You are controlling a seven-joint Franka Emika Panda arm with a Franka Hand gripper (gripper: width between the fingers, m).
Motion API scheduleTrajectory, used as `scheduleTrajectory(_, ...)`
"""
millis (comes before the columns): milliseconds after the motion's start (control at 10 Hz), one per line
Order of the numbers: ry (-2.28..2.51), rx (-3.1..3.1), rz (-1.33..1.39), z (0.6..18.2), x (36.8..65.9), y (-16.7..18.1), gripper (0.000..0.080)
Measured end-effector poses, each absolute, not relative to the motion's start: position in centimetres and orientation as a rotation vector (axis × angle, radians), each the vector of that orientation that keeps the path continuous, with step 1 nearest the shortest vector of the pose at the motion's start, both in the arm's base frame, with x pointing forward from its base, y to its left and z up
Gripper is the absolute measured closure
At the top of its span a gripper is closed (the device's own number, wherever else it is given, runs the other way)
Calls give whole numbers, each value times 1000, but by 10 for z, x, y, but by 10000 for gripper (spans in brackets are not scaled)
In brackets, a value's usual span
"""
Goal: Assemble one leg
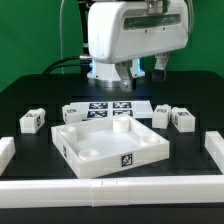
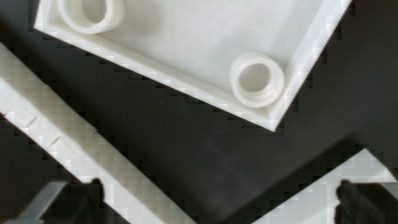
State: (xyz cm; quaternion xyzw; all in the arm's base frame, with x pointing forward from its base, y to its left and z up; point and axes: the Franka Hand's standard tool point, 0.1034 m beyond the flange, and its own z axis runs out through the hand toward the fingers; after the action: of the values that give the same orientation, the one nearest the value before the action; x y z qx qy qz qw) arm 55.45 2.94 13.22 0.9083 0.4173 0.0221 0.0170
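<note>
Several legs lie on the black table in the exterior view: two at the exterior view's left point(image 1: 32, 121) point(image 1: 73, 113) and two at its right point(image 1: 160, 114) point(image 1: 183, 119). They are small white blocks with marker tags. My gripper point(image 1: 118, 76) hangs above the table near a corner of the large white square tray piece point(image 1: 75, 150). In the wrist view my gripper point(image 2: 217, 205) is open and empty, with dark fingertips point(image 2: 68, 200) wide apart. A corner of the tray piece point(image 2: 178, 40) with two round sockets lies beneath it. No leg shows in the wrist view.
The marker board point(image 1: 108, 107) lies flat behind the tray piece. Long white bars edge the table at the front point(image 1: 110, 186) and at both sides point(image 1: 5, 150) point(image 1: 214, 147). One bar crosses the wrist view point(image 2: 54, 130). A green backdrop stands behind.
</note>
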Motion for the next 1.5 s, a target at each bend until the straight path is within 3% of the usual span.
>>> scheduleTrajectory(500, 1447, 2743, 99, 129, 542, 14, 150)
scheduleTrajectory(700, 1818, 2519, 98, 106, 506, -21, 150)
scheduleTrajectory(900, 2111, 2289, 41, 81, 496, -29, 150)
scheduleTrajectory(1500, 2255, 2177, 14, 75, 488, -42, 150)
